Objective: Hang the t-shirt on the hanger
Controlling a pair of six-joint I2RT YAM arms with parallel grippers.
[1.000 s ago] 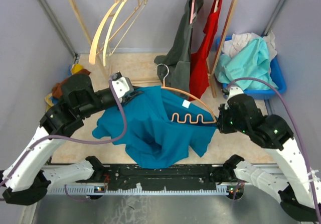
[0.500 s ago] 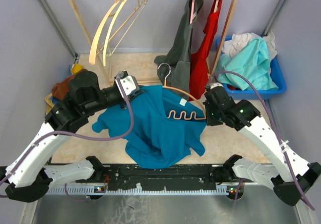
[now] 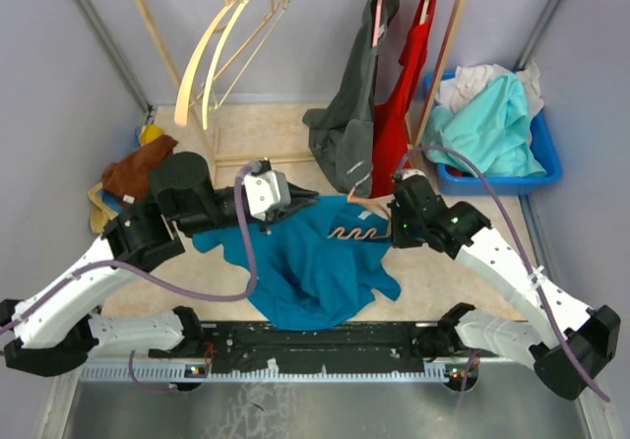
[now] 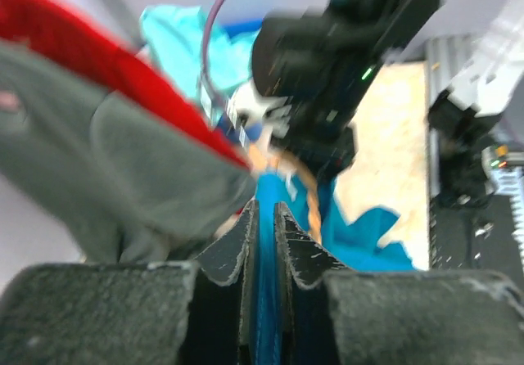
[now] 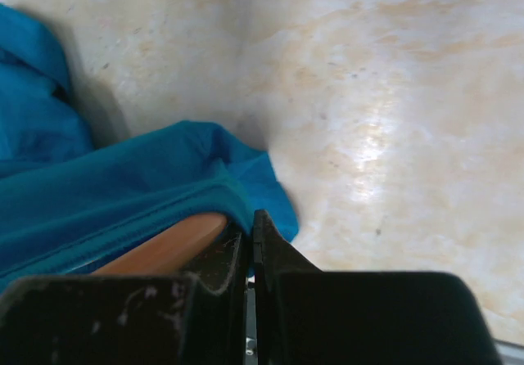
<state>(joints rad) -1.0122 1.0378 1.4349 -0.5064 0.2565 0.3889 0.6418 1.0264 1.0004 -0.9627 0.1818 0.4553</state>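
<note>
Two tight pinches. Left fingers [image 4: 228,254] clamped on the top edge of the t-shirt [image 3: 315,272]. Between the arms, t-shirt sagging down over the desk [image 3: 266,134], hanger [image 3: 356,232] lying sideways across its top. Right fingers [image 5: 272,257] squeezed shut on the hanger's right end, best placed for sliding it leftward.

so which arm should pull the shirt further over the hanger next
Left. The left gripper pinches the deep teal-blue cloth t-shirt in its jaws, so it can probably draw cloth along. The right gripper is shut on the end of the thin orange wavy-barred hanger, steadying it.
</note>
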